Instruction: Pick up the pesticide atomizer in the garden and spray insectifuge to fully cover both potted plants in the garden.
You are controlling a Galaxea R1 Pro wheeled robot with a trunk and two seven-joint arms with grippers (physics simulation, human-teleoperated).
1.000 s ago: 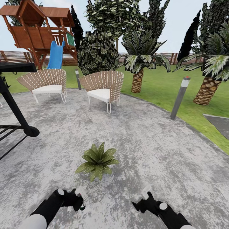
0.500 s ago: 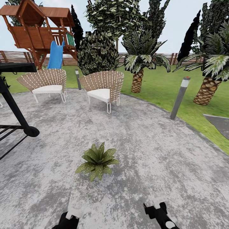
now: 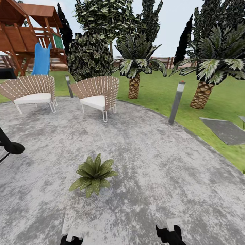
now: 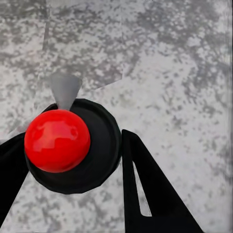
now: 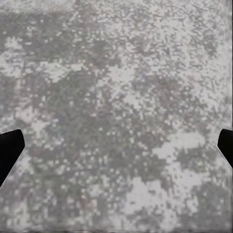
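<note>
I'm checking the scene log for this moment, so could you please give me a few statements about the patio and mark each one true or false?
1. A potted plant with speckled light-green leaves sits on the stone patio. True.
2. Two wicker chairs stand at the far side of the patio. True.
3. The right gripper is shut on a spray bottle. False: in the right wrist view its fingertips sit wide apart with only mottled stone between them.
4. The grey bollard lamp lies toppled on the grass. False: it stands upright at the patio's edge.
5. A blue slide hangs from the wooden playhouse behind the chairs. True.
</note>
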